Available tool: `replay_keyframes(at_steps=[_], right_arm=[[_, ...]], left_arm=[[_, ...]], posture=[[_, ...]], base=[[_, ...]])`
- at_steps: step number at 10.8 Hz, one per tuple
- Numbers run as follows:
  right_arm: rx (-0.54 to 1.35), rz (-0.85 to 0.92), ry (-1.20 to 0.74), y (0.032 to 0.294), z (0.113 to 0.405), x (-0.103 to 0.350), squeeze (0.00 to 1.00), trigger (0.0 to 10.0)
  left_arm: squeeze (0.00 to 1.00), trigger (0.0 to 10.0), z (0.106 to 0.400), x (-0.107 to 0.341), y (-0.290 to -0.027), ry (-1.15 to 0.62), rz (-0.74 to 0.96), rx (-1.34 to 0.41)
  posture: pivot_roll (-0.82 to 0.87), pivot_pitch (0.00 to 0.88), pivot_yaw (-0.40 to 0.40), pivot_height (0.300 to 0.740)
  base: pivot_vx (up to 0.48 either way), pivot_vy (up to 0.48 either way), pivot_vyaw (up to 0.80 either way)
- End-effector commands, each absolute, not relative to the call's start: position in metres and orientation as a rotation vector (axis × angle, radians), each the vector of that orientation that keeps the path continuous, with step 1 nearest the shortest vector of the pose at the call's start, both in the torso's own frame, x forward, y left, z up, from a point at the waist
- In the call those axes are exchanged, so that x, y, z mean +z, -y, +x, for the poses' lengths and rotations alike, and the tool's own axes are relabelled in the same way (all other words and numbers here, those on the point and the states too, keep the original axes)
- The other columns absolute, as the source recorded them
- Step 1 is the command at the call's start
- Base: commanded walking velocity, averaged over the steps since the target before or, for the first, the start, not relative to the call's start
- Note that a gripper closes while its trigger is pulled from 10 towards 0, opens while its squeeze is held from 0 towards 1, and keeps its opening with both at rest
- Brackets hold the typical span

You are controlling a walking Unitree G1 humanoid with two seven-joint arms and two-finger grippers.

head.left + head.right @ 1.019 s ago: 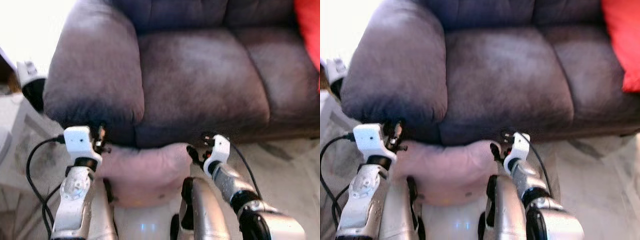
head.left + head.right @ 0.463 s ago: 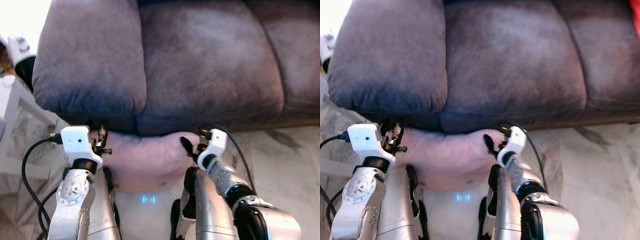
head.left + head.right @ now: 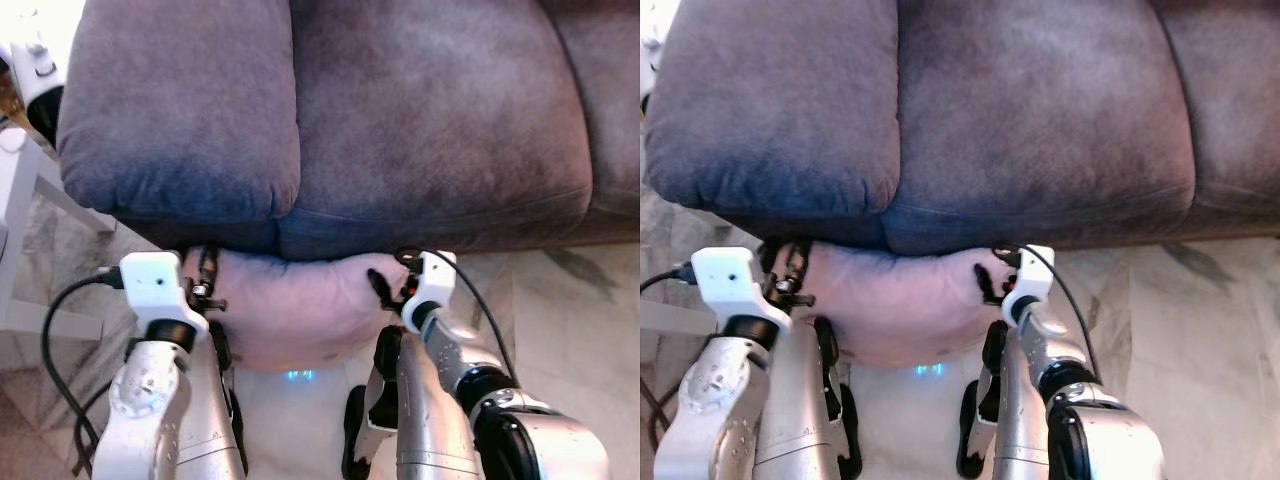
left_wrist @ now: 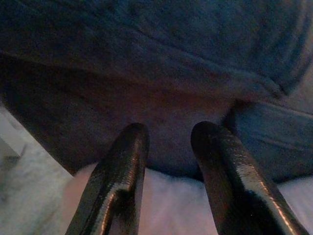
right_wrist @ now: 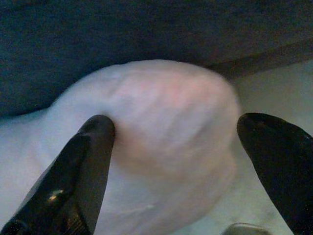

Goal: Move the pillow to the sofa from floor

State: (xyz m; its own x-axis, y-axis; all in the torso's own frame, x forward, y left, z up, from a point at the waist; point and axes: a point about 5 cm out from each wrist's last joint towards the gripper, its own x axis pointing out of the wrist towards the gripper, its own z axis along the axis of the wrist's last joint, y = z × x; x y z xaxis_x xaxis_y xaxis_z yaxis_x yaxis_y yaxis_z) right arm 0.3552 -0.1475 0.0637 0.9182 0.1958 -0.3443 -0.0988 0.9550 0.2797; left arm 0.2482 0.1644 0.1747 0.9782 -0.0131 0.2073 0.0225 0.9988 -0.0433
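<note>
The right gripper (image 5: 176, 142), fingers spread wide, straddles one end of the pillow (image 3: 290, 305). The left gripper (image 4: 168, 134), slightly parted, rests on the other end. The pillow lies between both by the sofa (image 3: 400, 120) front, below the seat. It looks soft and light, best squeezed at both ends.

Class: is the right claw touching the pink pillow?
Touching. In the right wrist view, one black finger of the right claw presses a dent into the pink pillow; the other finger stands off its far edge.
</note>
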Motion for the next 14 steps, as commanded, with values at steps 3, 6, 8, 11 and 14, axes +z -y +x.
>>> replay_keyframes(at_steps=[3, 6, 8, 11, 14], right_arm=[[0.09, 0.229, -0.422, 0.154, 0.345, 0.048, 0.0, 10.0], [0.21, 0.344, -0.363, 0.132, 0.344, 0.051, 0.0, 10.0], [0.237, 0.371, -0.358, 0.128, 0.343, 0.05, 0.0, 0.0], [0.228, 0.379, -0.363, 0.133, 0.339, 0.046, 0.0, 0.0], [0.239, 0.366, -0.368, 0.131, 0.338, 0.043, 0.0, 0.0]], left_arm=[[0.0, 10.0, 0.239, 0.176, -0.164, 0.183, -0.057, -0.012], [0.0, 10.0, 0.232, 0.18, -0.167, 0.173, -0.042, -0.005], [0.0, 10.0, 0.231, 0.18, -0.166, 0.162, -0.045, -0.007], [0.0, 10.0, 0.23, 0.176, -0.163, 0.134, -0.059, -0.028], [0.0, 10.0, 0.231, 0.176, -0.162, 0.133, -0.06, -0.035]], posture=[[0.27, 0.539, -0.062, 0.507], [0.3, 0.55, -0.049, 0.507], [0.3, 0.55, -0.047, 0.507], [0.3, 0.54, -0.042, 0.507], [0.3, 0.529, -0.039, 0.507]], base=[[0.0, 0.0, 0.0], [0.0, 0.0, 0.0], [0.0, 0.0, 0.0], [0.0, 0.0, 0.0], [0.0, 0.0, 0.0]])
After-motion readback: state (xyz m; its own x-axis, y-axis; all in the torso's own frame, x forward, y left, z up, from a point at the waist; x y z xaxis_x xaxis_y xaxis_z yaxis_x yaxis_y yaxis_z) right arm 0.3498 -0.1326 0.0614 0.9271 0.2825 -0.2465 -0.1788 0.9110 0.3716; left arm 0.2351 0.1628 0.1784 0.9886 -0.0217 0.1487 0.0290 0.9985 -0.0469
